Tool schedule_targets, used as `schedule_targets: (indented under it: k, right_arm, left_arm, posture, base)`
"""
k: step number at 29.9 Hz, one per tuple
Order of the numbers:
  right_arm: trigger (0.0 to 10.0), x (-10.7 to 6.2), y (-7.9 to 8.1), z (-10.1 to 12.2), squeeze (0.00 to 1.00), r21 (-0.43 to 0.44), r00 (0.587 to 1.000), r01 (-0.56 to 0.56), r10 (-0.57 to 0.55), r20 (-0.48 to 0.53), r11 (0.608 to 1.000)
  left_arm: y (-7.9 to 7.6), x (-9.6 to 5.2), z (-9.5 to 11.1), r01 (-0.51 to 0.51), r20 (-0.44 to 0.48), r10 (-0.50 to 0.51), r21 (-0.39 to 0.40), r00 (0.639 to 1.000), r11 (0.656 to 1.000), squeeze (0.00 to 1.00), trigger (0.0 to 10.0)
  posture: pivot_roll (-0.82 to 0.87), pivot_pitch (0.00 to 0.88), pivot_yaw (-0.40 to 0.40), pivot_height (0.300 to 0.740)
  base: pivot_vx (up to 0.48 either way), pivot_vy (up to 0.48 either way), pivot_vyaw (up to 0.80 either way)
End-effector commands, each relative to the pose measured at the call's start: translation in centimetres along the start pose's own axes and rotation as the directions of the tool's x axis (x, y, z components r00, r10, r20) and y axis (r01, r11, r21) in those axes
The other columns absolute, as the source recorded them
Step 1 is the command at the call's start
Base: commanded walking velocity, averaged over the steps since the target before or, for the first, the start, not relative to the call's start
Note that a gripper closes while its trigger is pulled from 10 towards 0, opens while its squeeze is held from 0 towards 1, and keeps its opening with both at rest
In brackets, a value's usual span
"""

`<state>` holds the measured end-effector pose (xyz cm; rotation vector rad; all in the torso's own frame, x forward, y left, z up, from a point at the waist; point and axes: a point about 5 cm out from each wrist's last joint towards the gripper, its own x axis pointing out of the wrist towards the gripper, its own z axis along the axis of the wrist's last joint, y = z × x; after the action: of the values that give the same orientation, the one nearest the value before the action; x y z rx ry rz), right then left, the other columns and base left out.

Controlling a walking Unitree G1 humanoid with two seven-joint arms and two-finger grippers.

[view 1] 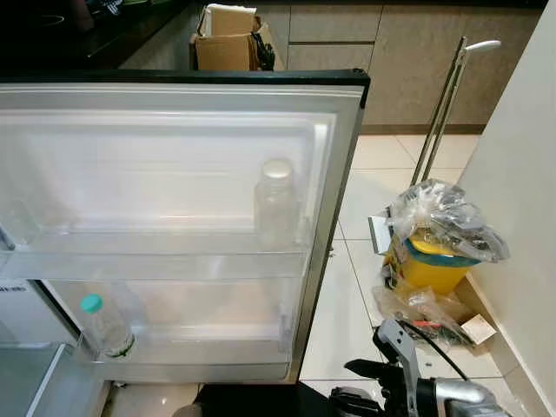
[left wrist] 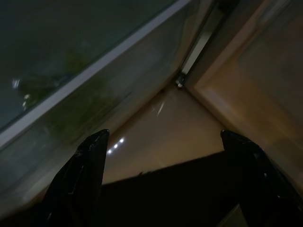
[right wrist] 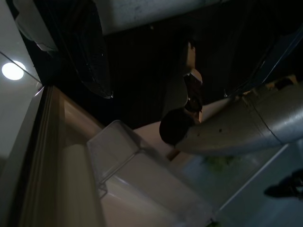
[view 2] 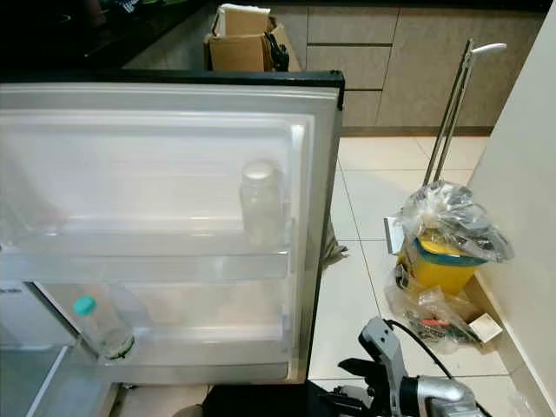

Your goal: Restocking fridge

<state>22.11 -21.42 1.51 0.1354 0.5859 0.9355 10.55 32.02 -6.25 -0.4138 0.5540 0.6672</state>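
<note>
The fridge door stands open before me, its two clear shelves facing me. A clear jar with a white lid stands upright at the right end of the upper door shelf. A clear bottle with a teal cap leans at the left end of the lower door shelf. My right arm hangs low beside the door's free edge. In the dark wrist views my left gripper and my right gripper are both open, with nothing between the fingers.
A yellow bin under a crumpled plastic bag stands on the tiled floor by the right wall, with packets around it. A metal trolley handle rises behind it. A cardboard box and cabinets are further back.
</note>
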Motion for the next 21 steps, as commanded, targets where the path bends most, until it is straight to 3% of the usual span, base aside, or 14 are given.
schedule_targets:
  k: [1,11,15,21]
  right_arm:
    - [10.0,-0.2,-0.2,-0.4,0.00,0.032,1.000,0.009,-0.010,0.016,0.999]
    - [10.0,-0.3,-1.0,-2.5,0.00,0.143,0.993,0.117,-0.119,0.006,0.983]
    - [10.0,-0.7,-1.3,-4.8,0.00,0.246,0.971,0.236,-0.239,-0.021,0.940]
    - [10.0,-1.0,-1.0,-6.1,0.00,0.297,0.964,0.262,-0.264,-0.034,0.918]
  left_arm:
    - [-0.3,-0.3,-1.1,0.011,-0.048,-0.011,0.015,0.999,1.000,0.00,10.0]
    - [-1.6,-0.3,-2.0,0.075,-0.100,-0.069,0.057,0.993,0.996,0.00,10.0]
    - [-3.1,-0.3,-3.1,0.130,-0.146,-0.117,0.078,0.982,0.988,0.00,10.0]
    - [-3.6,-0.4,-3.5,0.155,-0.165,-0.138,0.090,0.977,0.984,0.00,10.0]
  posture:
    - [-0.04,0.063,0.014,0.561]
    - [-0.04,0.061,0.014,0.596]
    - [-0.04,0.056,0.015,0.616]
    - [-0.05,0.053,0.016,0.636]
  base:
    - [0.000,0.000,0.00]
    - [0.000,0.000,0.00]
    - [0.000,0.000,0.00]
    - [0.000,0.000,0.00]
